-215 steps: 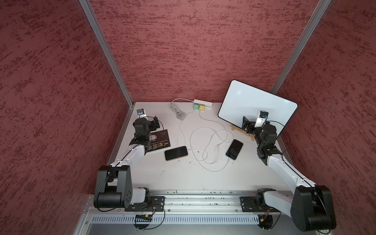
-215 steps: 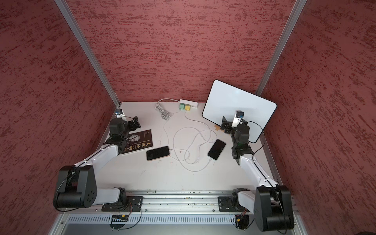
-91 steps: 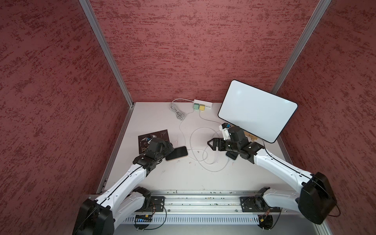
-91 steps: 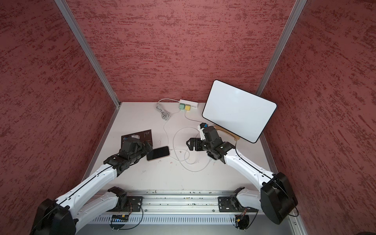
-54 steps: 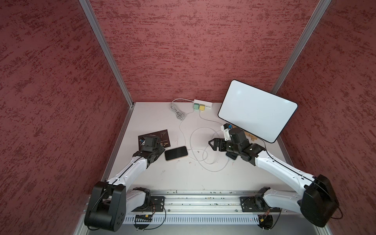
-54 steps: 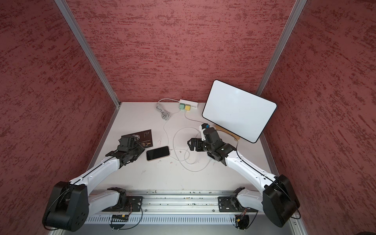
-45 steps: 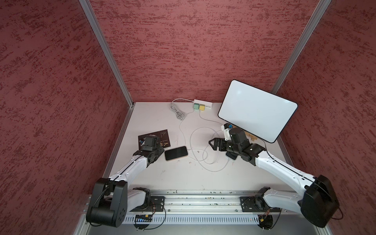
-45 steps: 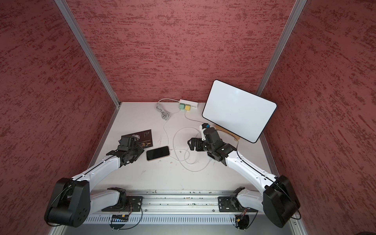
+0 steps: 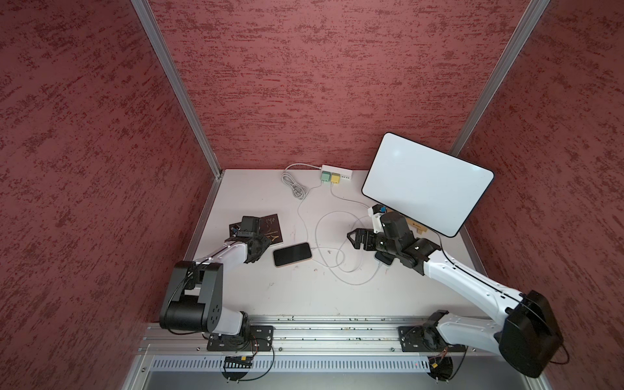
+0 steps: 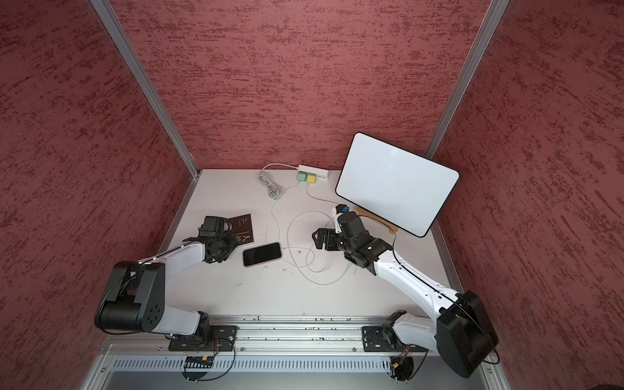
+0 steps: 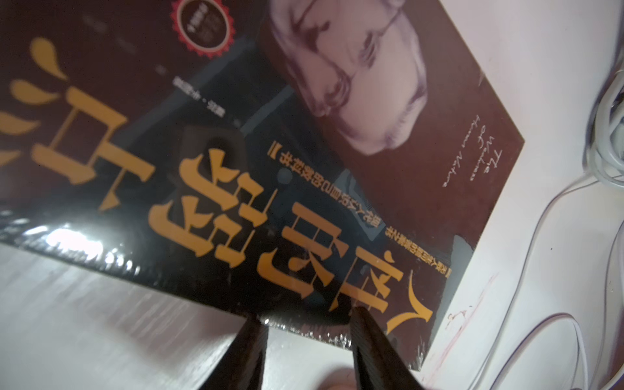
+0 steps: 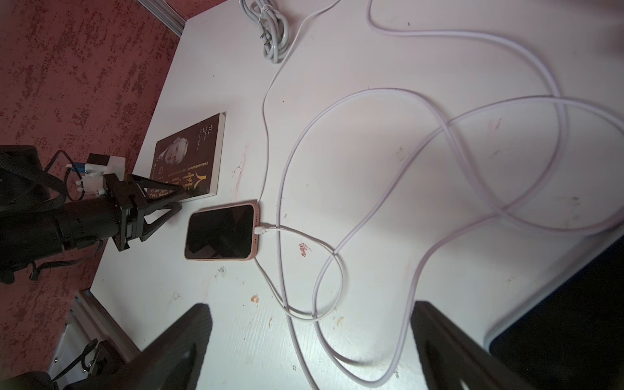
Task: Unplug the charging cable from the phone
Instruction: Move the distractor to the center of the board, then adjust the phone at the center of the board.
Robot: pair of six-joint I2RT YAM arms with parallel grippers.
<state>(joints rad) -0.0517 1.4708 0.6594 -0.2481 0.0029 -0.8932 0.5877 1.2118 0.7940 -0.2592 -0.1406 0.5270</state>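
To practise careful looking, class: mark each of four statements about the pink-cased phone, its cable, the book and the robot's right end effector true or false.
1. The charging cable is plugged into the pink-cased phone. True.
2. The right end effector is shut on the cable. False: it is open and holds nothing.
3. The phone lies screen down. False: its dark screen faces up.
4. A book lies on the table beside the phone. True.

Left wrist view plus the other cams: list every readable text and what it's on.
"人性的弱点": large gold title on the book cover.
"The Weakness Of Human Nature": thin cursive near the cover's edge.
Small print and red seal on the cover: too blurred to read.
Phone, white tablet: no readable text.
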